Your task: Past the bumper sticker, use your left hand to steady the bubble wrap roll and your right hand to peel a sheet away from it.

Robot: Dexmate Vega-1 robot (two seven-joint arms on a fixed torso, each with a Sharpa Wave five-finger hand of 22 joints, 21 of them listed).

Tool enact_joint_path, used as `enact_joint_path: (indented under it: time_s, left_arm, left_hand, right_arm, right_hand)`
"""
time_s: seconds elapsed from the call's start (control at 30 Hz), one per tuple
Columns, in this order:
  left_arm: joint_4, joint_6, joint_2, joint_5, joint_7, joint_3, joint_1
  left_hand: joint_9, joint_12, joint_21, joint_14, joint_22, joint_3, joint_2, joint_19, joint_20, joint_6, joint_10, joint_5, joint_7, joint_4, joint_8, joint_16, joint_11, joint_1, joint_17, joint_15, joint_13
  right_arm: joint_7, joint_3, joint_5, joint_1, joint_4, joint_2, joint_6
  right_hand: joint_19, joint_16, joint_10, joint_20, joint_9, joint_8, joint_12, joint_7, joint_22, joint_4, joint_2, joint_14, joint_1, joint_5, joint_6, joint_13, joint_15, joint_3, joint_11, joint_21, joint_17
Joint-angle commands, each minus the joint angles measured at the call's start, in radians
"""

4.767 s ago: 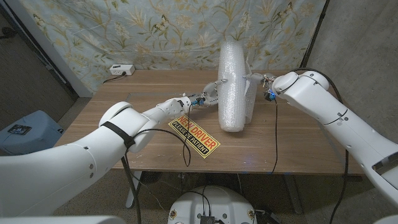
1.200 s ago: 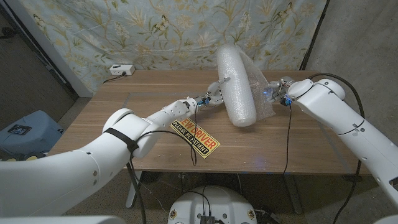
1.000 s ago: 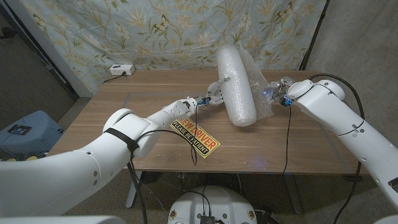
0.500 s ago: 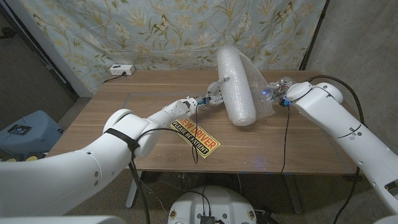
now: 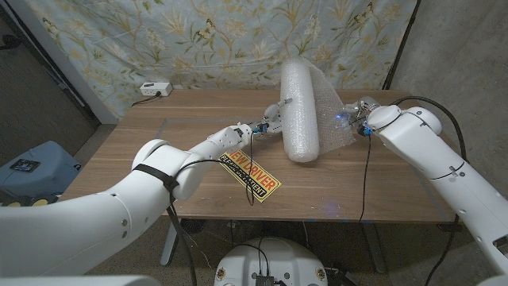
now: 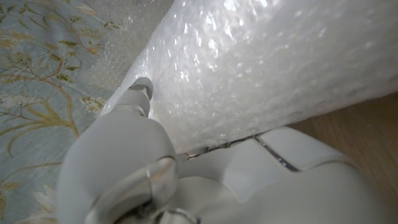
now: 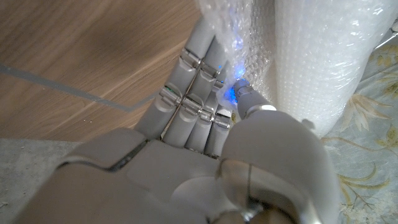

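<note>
A tall white bubble wrap roll point(image 5: 299, 107) stands near upright on the table, beyond the yellow and black bumper sticker point(image 5: 248, 172). My left hand point(image 5: 277, 116) presses against the roll's left side; in the left wrist view its fingers point(image 6: 138, 93) lie on the bubble wrap roll point(image 6: 267, 56). My right hand point(image 5: 354, 113) is at the roll's right side and pinches a loose clear sheet point(image 5: 333, 107) pulled out from the roll. In the right wrist view the fingers point(image 7: 199, 87) and thumb close on the crinkled sheet point(image 7: 245, 37) beside the roll point(image 7: 323, 56).
The wooden table point(image 5: 159, 159) runs wide on the left. A white power strip point(image 5: 155, 89) lies at its back left corner. A floral curtain point(image 5: 198, 40) hangs behind. A blue bin point(image 5: 32, 167) stands on the floor to the left.
The roll has swung from a lean to nearly upright. Its foot has moved a little left. My right hand has closed on the sheet and moved to the right.
</note>
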Motion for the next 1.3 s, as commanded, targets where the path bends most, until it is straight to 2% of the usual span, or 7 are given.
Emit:
enact_joint_path:
  time_s: [0.03, 0.27, 0.47, 0.8, 0.93, 1.07, 1.3]
  left_arm:
    - [0.000, 0.012, -0.028, 0.122, 0.018, -0.111, 0.001]
    - [0.000, 0.025, -0.056, 0.225, 0.028, -0.217, 0.002]
    - [0.000, 0.034, -0.086, 0.333, 0.031, -0.334, 0.004]
    - [0.000, 0.044, -0.137, 0.516, 0.007, -0.510, 0.000]
    - [0.000, 0.048, -0.153, 0.565, -0.009, -0.560, -0.001]
    - [0.000, 0.050, -0.167, 0.601, -0.012, -0.598, -0.002]
    - [0.000, 0.057, -0.191, 0.641, -0.009, -0.664, -0.003]
  left_hand:
    - [-0.004, -0.005, -0.001, -0.005, 0.002, -0.007, 0.001, -0.008, 0.001, -0.010, -0.010, -0.008, -0.003, 0.000, -0.005, -0.007, 0.003, -0.011, -0.002, 0.005, -0.003]
    - [-0.009, -0.011, -0.001, -0.006, 0.002, -0.010, 0.002, -0.009, 0.001, -0.019, -0.014, -0.013, -0.008, 0.000, -0.006, -0.009, 0.007, -0.013, -0.006, 0.008, -0.008]
    - [-0.013, -0.015, -0.001, -0.004, 0.002, -0.011, 0.004, -0.008, 0.001, -0.025, -0.018, -0.017, -0.017, 0.000, -0.006, -0.010, 0.011, -0.016, -0.010, 0.009, -0.012]
    - [-0.032, -0.041, 0.000, -0.007, 0.002, -0.020, 0.002, -0.006, 0.001, -0.096, -0.052, -0.035, -0.059, -0.001, -0.017, -0.018, 0.016, -0.030, -0.026, 0.031, -0.032]
    - [-0.039, -0.047, 0.000, -0.006, 0.002, -0.023, 0.002, -0.005, 0.001, -0.133, -0.056, -0.043, -0.102, -0.001, -0.019, -0.020, 0.019, -0.035, -0.031, 0.033, -0.040]
    - [-0.049, -0.052, 0.001, -0.001, 0.002, -0.025, 0.007, -0.003, 0.002, -0.171, -0.057, -0.054, -0.181, -0.003, -0.015, -0.021, 0.018, -0.040, -0.037, 0.039, -0.052]
    - [-0.056, -0.055, 0.001, 0.003, 0.002, -0.025, 0.010, -0.001, 0.002, -0.197, -0.059, -0.061, -0.227, -0.004, -0.014, -0.022, 0.018, -0.045, -0.040, 0.040, -0.062]
  right_arm:
    - [0.007, 0.020, -0.003, -0.009, -0.023, -0.008, -0.008]
    - [0.027, 0.027, 0.002, -0.001, -0.037, -0.022, -0.032]
    - [0.045, 0.035, 0.005, 0.005, -0.042, -0.038, -0.050]
    - [0.079, 0.058, 0.014, 0.002, -0.058, -0.067, -0.071]
    - [0.080, 0.070, 0.012, -0.009, -0.068, -0.073, -0.070]
    - [0.086, 0.082, 0.011, -0.018, -0.077, -0.084, -0.073]
    - [0.120, 0.092, 0.024, -0.014, -0.084, -0.109, -0.085]
  right_hand:
    - [0.001, 0.000, 0.000, -0.005, 0.008, 0.005, 0.008, 0.002, 0.003, 0.004, 0.001, 0.009, 0.013, -0.002, 0.005, 0.007, 0.002, 0.006, -0.004, 0.007, 0.007]
    - [-0.002, -0.003, 0.002, -0.005, 0.012, 0.005, 0.007, 0.004, 0.004, 0.005, 0.000, 0.010, 0.020, -0.002, 0.006, 0.005, 0.002, 0.007, -0.003, 0.013, 0.015]
    - [-0.003, -0.005, 0.002, -0.005, 0.016, 0.004, 0.008, 0.005, 0.005, 0.005, 0.001, 0.011, 0.024, -0.002, 0.005, 0.007, 0.002, 0.008, 0.000, 0.018, 0.021]
    - [-0.005, -0.009, -0.002, -0.006, 0.022, 0.003, 0.009, 0.013, 0.006, 0.005, 0.001, 0.011, 0.033, -0.001, 0.006, 0.011, 0.003, 0.011, 0.004, 0.027, 0.031]
    - [-0.006, -0.012, -0.005, -0.006, 0.024, 0.002, 0.008, 0.012, 0.006, 0.007, 0.002, 0.010, 0.035, -0.001, 0.004, 0.013, 0.003, 0.012, 0.007, 0.031, 0.035]
    - [-0.008, -0.014, -0.007, -0.006, 0.025, 0.000, 0.006, 0.011, 0.007, 0.007, 0.003, 0.010, 0.037, -0.001, 0.003, 0.012, 0.003, 0.012, 0.005, 0.034, 0.039]
    - [-0.011, -0.019, -0.006, -0.007, 0.028, -0.001, 0.006, 0.013, 0.007, 0.007, 0.002, 0.008, 0.041, 0.000, 0.003, 0.011, 0.002, 0.013, 0.011, 0.040, 0.043]
